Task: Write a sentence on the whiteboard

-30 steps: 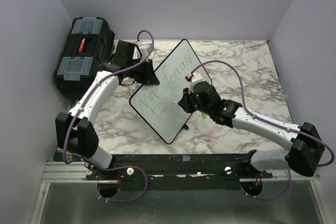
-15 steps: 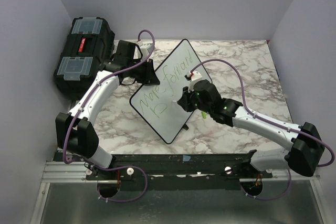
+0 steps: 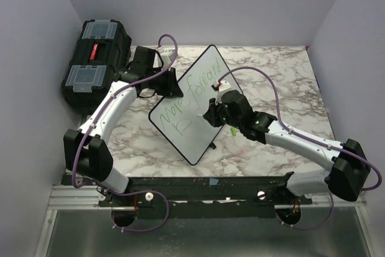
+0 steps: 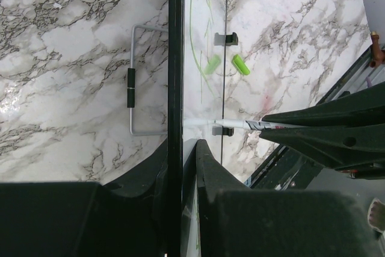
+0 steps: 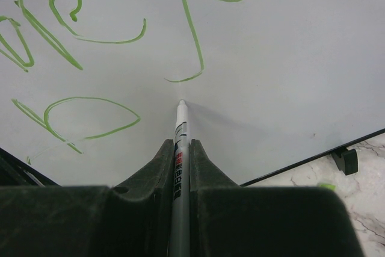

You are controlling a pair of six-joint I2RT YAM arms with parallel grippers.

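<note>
The whiteboard [image 3: 180, 127] stands tilted in the middle of the table, propped up, its white face towards the right arm. The green sentence [image 3: 195, 88] runs across it, with a second line begun below [image 3: 182, 123]. My left gripper [image 3: 171, 84] is shut on the board's upper left edge; in the left wrist view the black rim [image 4: 175, 58] sits between the fingers. My right gripper [image 3: 210, 114] is shut on a white marker [image 5: 180, 142], whose tip is at the board's face [image 5: 289, 58], just right of a green loop [image 5: 90, 115].
A black toolbox [image 3: 96, 61] with clear lid compartments stands at the far left. A green marker cap [image 3: 233, 131] lies on the marble table [image 3: 277, 76] under the right arm. The board's wire stand [image 4: 133, 79] shows behind it. Grey walls close in on three sides.
My right gripper has shifted slightly left along the board with the marker. The left arm and board have stayed still.
</note>
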